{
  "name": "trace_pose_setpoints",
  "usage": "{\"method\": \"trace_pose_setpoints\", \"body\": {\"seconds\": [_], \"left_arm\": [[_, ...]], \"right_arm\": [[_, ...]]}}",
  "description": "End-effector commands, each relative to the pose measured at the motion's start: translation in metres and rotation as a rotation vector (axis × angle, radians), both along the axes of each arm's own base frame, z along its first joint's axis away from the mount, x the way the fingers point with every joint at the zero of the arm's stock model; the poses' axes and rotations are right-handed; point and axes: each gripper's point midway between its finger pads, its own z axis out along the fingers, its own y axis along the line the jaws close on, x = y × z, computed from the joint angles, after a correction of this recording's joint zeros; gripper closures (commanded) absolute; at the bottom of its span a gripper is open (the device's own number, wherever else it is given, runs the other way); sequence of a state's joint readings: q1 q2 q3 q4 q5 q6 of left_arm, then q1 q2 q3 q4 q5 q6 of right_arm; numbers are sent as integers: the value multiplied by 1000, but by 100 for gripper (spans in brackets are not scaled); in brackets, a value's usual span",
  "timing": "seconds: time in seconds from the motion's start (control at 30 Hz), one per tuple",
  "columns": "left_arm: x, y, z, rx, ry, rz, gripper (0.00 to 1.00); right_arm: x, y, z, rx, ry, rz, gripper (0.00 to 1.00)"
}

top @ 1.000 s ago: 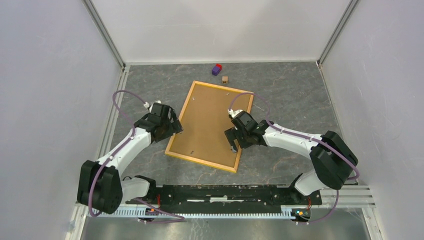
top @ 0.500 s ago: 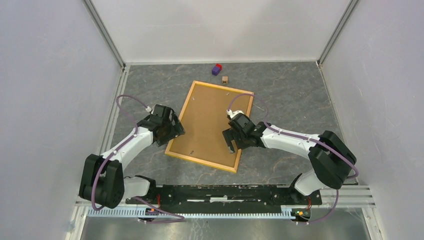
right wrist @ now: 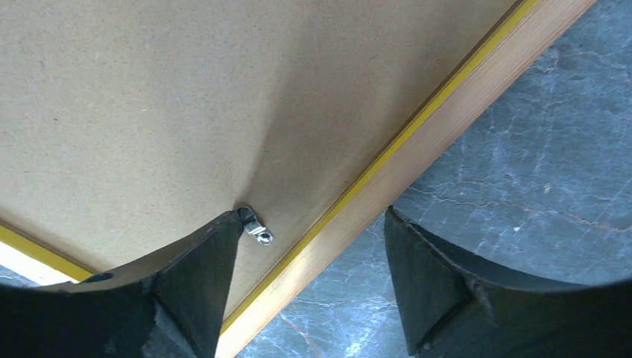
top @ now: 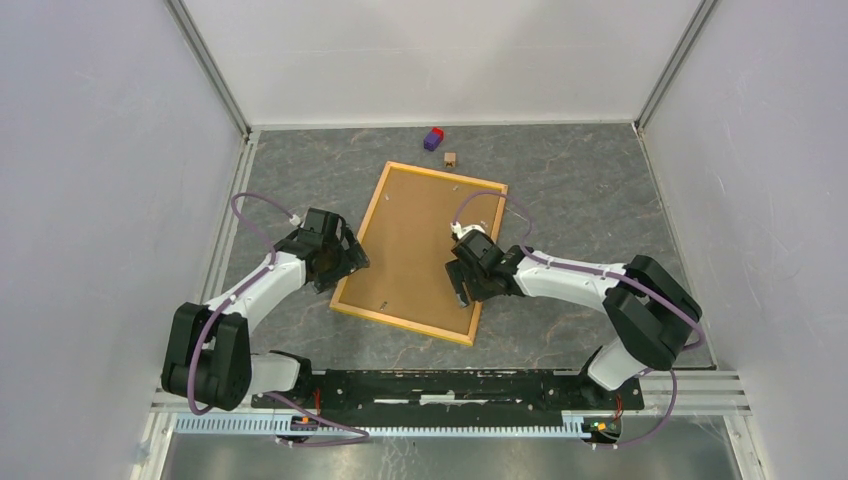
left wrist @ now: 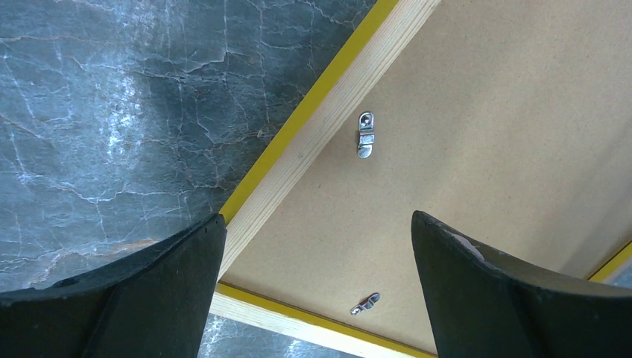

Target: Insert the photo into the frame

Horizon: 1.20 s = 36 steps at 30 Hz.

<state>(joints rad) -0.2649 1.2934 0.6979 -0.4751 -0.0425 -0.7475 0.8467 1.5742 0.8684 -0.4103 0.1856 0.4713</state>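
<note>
The frame [top: 400,321], orange-yellow wood, lies back side up on the grey table with a plain brown backing board [top: 420,235] inside it. The photo is hidden. My left gripper [top: 341,262] is open and empty over the frame's left rail [left wrist: 328,119], near the lower left corner; two small metal clips [left wrist: 364,144] show on the board [left wrist: 507,112]. My right gripper [top: 463,292] is open and empty astride the frame's right rail [right wrist: 417,160]. Its left finger is over the board [right wrist: 186,97], right beside a metal clip [right wrist: 256,226].
A purple and red block [top: 433,138] and a small brown block [top: 451,158] lie just beyond the frame's far edge. White walls close in the table on three sides, with metal posts at the back corners.
My right gripper has shifted slightly left, further over the board. My left gripper has edged slightly nearer along the frame's left rail. The frame has not moved.
</note>
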Motion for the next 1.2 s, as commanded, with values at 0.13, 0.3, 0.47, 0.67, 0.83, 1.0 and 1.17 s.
{"method": "trace_pose_setpoints", "body": {"seconds": [0.13,0.3,0.47,0.67,0.83,1.0,1.17], "left_arm": [[1,-7,-2,-54,7,24,1],[0,-11,-2,-80,7,17,2],[1,-10,-1,-80,2,18,2],[0,-10,-1,-79,1,16,2],[0,-13,-2,-94,5,12,2],[0,-13,-1,-96,2,10,2],[0,-13,-1,-95,3,14,2]], "right_arm": [[-9,-4,-16,-10,31,-57,50],[-14,-1,-14,28,27,-58,65],[-16,0,-14,32,32,-46,83],[-11,8,-5,44,20,-20,64],[-12,9,-5,19,41,-7,44],[-25,1,-21,-37,81,2,49],[-34,0,-25,-58,102,37,57]]}}
